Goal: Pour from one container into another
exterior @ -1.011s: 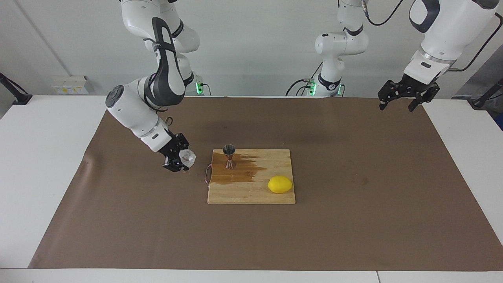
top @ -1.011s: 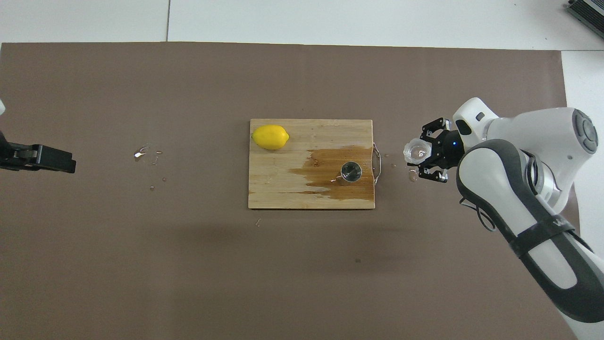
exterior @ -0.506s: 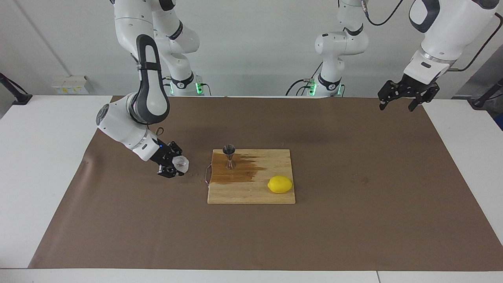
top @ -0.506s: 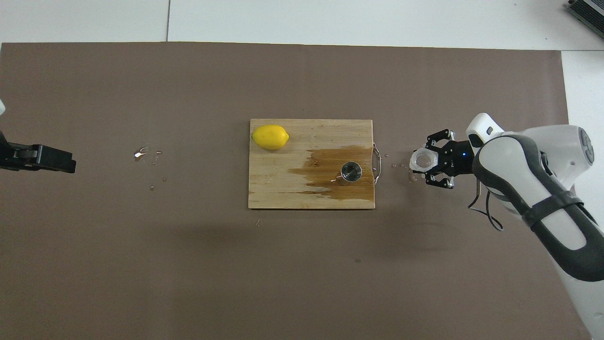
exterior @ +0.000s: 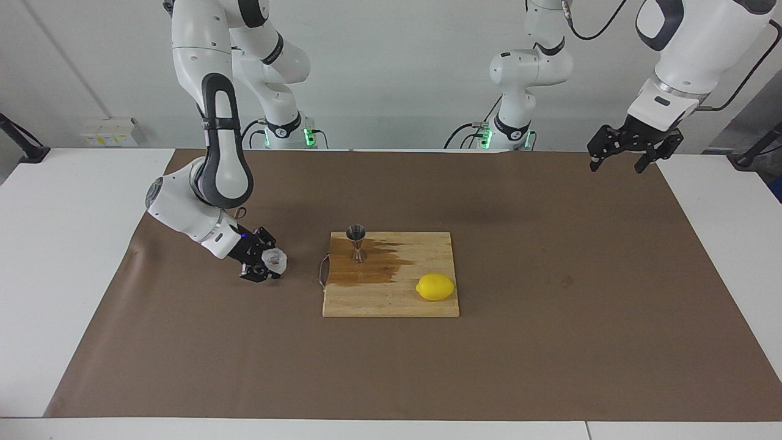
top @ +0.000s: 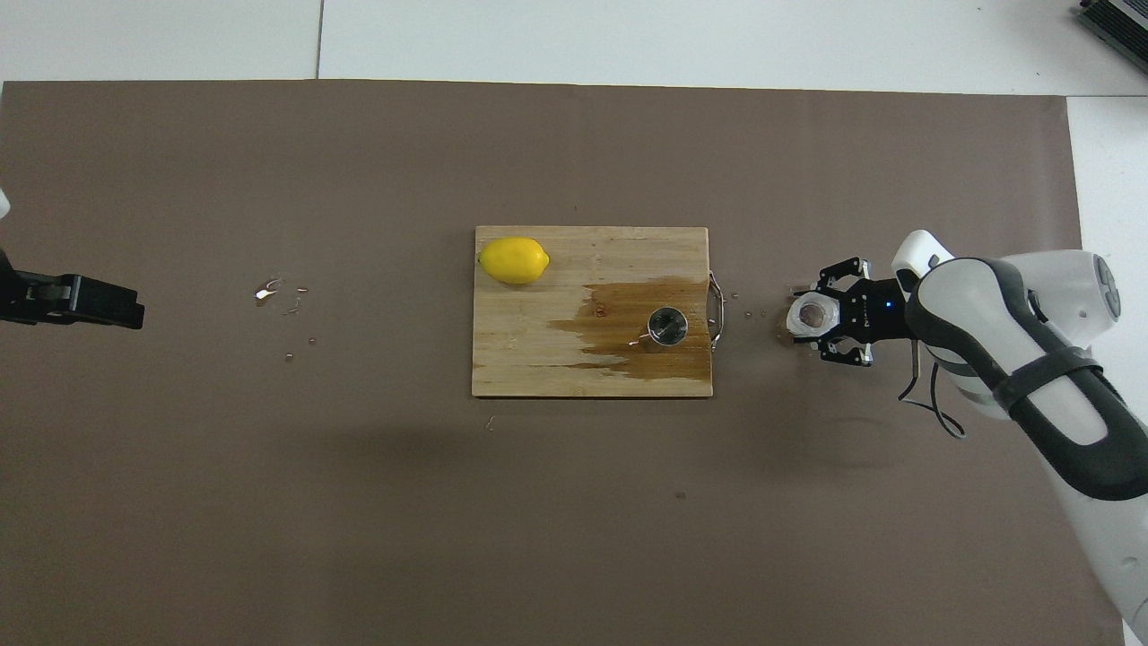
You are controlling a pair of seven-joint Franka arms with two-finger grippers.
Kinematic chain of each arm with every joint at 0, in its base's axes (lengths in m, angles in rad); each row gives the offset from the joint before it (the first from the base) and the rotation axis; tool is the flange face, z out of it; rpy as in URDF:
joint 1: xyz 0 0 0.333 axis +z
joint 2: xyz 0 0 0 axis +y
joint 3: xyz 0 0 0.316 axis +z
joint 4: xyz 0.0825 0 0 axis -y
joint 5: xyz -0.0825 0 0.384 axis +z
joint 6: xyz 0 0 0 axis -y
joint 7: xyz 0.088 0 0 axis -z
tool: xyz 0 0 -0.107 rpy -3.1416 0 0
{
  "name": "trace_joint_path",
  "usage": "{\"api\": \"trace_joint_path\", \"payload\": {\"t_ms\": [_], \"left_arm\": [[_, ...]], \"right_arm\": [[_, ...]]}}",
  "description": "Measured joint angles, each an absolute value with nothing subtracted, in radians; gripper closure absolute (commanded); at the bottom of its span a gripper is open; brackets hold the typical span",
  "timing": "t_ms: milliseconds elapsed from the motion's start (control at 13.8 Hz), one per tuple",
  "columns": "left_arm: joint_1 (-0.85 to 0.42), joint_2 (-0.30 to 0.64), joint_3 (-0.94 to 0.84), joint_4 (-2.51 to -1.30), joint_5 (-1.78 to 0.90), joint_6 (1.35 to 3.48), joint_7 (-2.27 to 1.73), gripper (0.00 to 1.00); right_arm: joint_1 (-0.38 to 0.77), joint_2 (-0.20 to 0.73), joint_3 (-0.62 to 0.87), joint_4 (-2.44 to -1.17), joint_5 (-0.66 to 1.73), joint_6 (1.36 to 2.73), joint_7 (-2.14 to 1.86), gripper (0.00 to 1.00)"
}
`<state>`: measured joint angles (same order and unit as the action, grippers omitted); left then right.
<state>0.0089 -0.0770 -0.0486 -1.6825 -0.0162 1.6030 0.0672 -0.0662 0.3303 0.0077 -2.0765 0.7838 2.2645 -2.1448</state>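
Since a second ago the right arm has drawn back toward its own end of the bench (exterior: 73, 256) and come down, and the clear cup, which was tipped on its side, is now upright. Brown paper (exterior: 550, 342) covers most of the bench top. On it, at the middle, lies a wooden cutting board (exterior: 391, 299) (top: 538, 359) with a dark wet stain (exterior: 372, 269) (top: 628, 327) spread over the part nearer the right arm's end. The right gripper (exterior: 264, 263) (top: 821, 316) is low over the paper beside the board's handled end, its jaws closed on the clear cup (exterior: 275, 260) (top: 811, 314); whether the cup's base touches the paper I cannot tell. The left gripper (exterior: 624, 157) (top: 90, 303) hangs over the paper's edge at the left arm's end, well apart from everything else, the arm waiting; its jaws stand apart with nothing between them. A yellow lemon (exterior: 435, 286) (top: 513, 260) lies on the dry part of the board, farther from the robots than the jigger. The steel jigger (exterior: 356, 242) (top: 667, 325) stands upright on the wet patch, near the board's metal handle (exterior: 323, 271) (top: 716, 309), which lies between it and the cup. Small drops (top: 278, 292) glisten on the paper toward the left arm's end.
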Motion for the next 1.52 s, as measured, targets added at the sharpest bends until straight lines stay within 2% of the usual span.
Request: {"api": "trace_joint_path", "payload": {"t_ms": [289, 867, 1517], "left_arm": [[0.009, -0.077, -0.049, -1.682, -0.016, 1.603, 0.067, 0.00], [0.009, -0.077, -0.049, -1.682, -0.016, 1.603, 0.067, 0.00], [0.009, -0.077, -0.049, -1.682, -0.016, 1.603, 0.067, 0.00]], "right_arm": [[-0.064, 0.296, 0.009, -2.069, 0.769, 2.265, -2.106, 0.00], [-0.034, 0.112, 0.015, -2.063, 0.351, 2.156, -1.425, 0.00], [0.030, 0.100, 0.019, -2.047, 0.007, 2.134, -0.473, 0.00]]}}
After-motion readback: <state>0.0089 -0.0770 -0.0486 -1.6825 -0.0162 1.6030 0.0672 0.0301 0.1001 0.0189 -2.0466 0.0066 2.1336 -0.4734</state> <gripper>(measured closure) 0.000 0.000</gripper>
